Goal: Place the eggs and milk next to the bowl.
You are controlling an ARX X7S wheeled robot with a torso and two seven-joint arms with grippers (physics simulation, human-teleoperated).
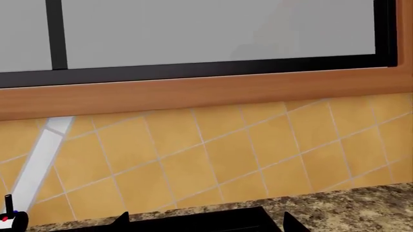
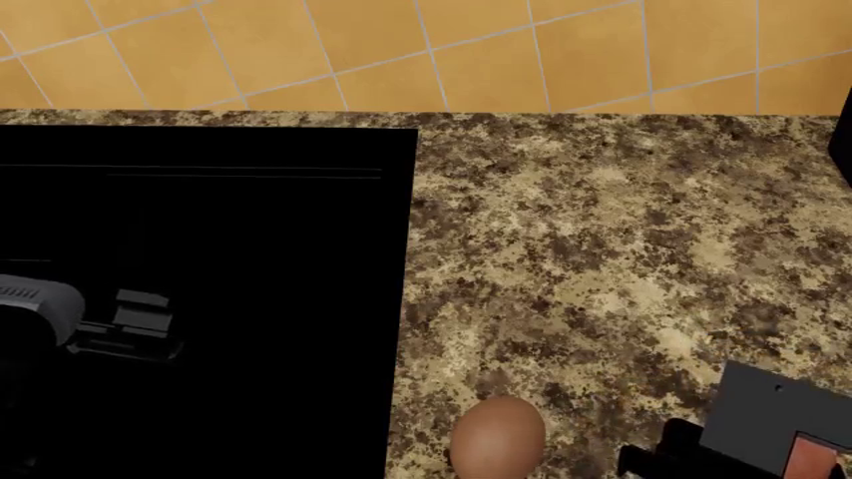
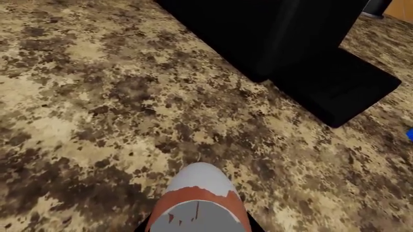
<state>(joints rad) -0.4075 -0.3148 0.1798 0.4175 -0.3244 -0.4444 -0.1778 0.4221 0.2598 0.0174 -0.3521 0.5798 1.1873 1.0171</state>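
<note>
A plain tan-brown egg (image 2: 497, 435) lies on the granite counter (image 2: 600, 249), just right of the black cooktop (image 2: 200, 249). My right gripper (image 3: 199, 227) is shut on the reddish-brown egg with a white-capped tip (image 3: 197, 191) and holds it just above the counter. In the head view this gripper (image 2: 692, 454) sits at the front right, a little right of the plain egg, and partly hides its egg. My left gripper (image 1: 206, 221) is open and empty over the cooktop (image 1: 193, 220), facing the tiled wall. The bowl and the milk are out of view.
A tall black appliance (image 3: 271, 34) with a low black base (image 3: 335, 82) stands on the counter ahead of the right gripper. An orange tiled backsplash (image 2: 399, 50) runs along the counter's back. A wooden window sill (image 1: 193, 92) and a white faucet-like bar (image 1: 38, 159) face the left gripper.
</note>
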